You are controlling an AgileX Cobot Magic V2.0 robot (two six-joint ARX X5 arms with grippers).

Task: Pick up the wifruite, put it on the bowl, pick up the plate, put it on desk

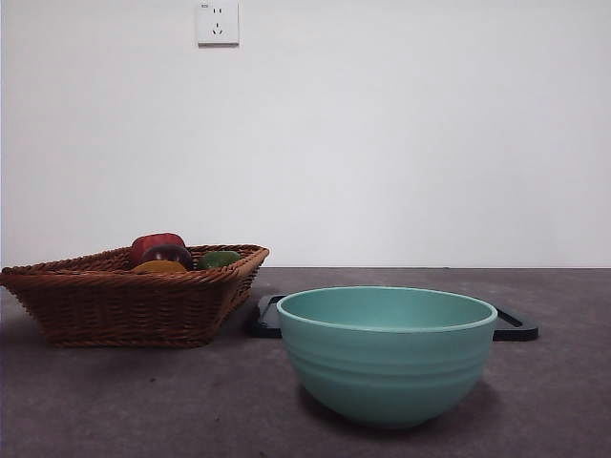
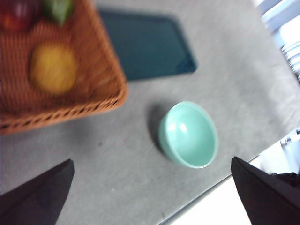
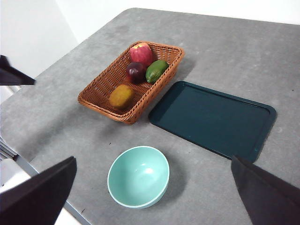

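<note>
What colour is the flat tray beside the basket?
Dark teal tray, plain with no pattern; clearest in the right wrist view.

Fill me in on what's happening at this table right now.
Nothing is being handled yet. The left gripper and the right gripper both hang open above the desk, holding nothing. The wifruite lies in the wicker basket with a red apple, a dark purple-red fruit and a green fruit. The bowl stands empty in front of the basket, and a dark tray lies flat beside the basket.
</note>
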